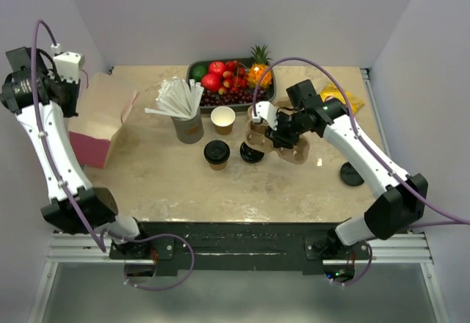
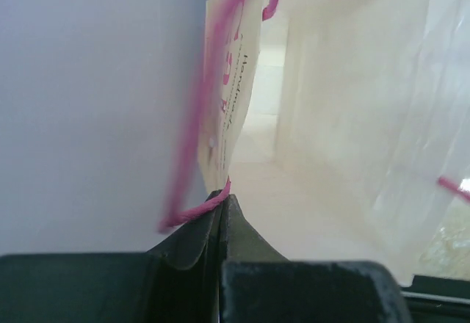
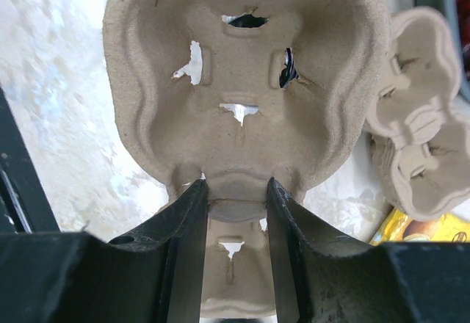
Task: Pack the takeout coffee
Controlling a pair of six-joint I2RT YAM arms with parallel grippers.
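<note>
The takeout coffee (image 1: 217, 153), a brown paper cup with a black lid, stands mid-table. My right gripper (image 1: 275, 139) is to its right, shut on the middle ridge of a pulp cup carrier (image 1: 286, 149). In the right wrist view the fingers (image 3: 187, 220) pinch that ridge of the carrier (image 3: 246, 81), whose cup wells are empty. My left gripper (image 1: 73, 92) is at the far left, shut on the rim of a white paper bag with pink handles (image 1: 99, 121). The left wrist view shows the gripper (image 2: 224, 198) clamping the bag edge (image 2: 231, 103) and pink cord.
A lidless paper cup (image 1: 222, 120) and a grey cup of stirrers (image 1: 187, 121) stand behind the coffee. Loose black lids lie at centre (image 1: 252, 153) and right (image 1: 352, 174). A fruit tray (image 1: 194, 66) and yellow packet (image 1: 344, 99) are at the back. Spare carriers (image 3: 422, 147) show beside the held one.
</note>
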